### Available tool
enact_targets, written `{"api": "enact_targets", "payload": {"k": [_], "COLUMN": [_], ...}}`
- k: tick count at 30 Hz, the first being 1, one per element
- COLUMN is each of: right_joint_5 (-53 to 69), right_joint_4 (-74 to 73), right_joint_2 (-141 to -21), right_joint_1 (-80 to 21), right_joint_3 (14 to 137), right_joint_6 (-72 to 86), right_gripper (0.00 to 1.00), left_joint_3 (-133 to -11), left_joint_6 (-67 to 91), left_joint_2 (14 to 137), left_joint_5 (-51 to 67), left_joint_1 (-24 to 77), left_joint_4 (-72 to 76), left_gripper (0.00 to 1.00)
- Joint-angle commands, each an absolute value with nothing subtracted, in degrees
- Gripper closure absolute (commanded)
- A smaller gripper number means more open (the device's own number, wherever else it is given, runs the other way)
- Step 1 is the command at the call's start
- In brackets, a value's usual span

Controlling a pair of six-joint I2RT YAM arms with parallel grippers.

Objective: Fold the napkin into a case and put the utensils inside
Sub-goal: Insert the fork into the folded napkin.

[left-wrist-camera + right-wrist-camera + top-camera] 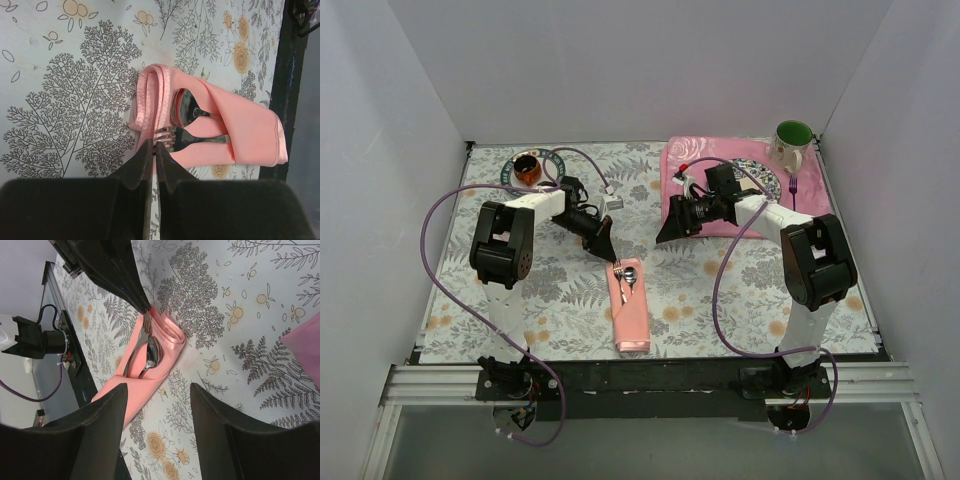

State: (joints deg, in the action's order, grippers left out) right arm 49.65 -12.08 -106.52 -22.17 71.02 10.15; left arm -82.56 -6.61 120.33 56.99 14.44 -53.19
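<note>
The task is looking nearly done, with the narrow salmon-pink case (630, 305) lying folded near the table's (520, 290) front edge, the utensils (192, 138) poking out, while the left gripper (153, 146) is touching the fork tines, fingers closed, and the right gripper (672, 232) is hovering apart, jaws parted and empty.

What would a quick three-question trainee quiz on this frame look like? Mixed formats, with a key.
1. True or false: the right gripper is shut.
2. The fork and spoon are: A) wholly hidden inside the case; B) tucked into it with their heads sticking out; C) lying apart from it.
3. Which gripper has its tips at the fork's tines?

Key
1. False: its jaws stand open.
2. B.
3. The left gripper, jaws shut.
</note>
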Motion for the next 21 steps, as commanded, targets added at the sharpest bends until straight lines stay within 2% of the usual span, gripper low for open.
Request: {"api": "enact_targets", "payload": {"k": [1,8,13,15,21], "right_joint_5": [50.7,51.1,51.3,51.6,51.4], "right_joint_4": [-11.9,-11.9,-11.3,-11.3,-11.2], "right_joint_2": [-106.6,-107.0,-107.6,-107.8,-107.7], "right_joint_1": [-21.9,-21.9,-22.0,-22.0,-22.0], "right_joint_3": [72.3,72.5,72.2,72.3,72.2], "right_joint_6": [9.9,10.1,11.1,11.2,11.0], "right_gripper": [0.39,0.39,0.42,0.43,0.43], "left_joint_3": [-83.4,-81.4,-80.9,-81.0,-81.8], "left_joint_6": [-8.3,-5.9,-3.3,-3.4,-5.0], "left_joint_2": [117.0,114.8,114.2,114.3,115.1], "left_joint_5": [57.8,56.5,55.6,55.4,56.0], "left_joint_1": [14.9,15.0,15.0,15.0,14.9], "left_joint_4": [-54.3,-50.8,-48.6,-48.5,-50.5], "left_gripper": [1.00,1.00,0.91,0.91,1.00]}}
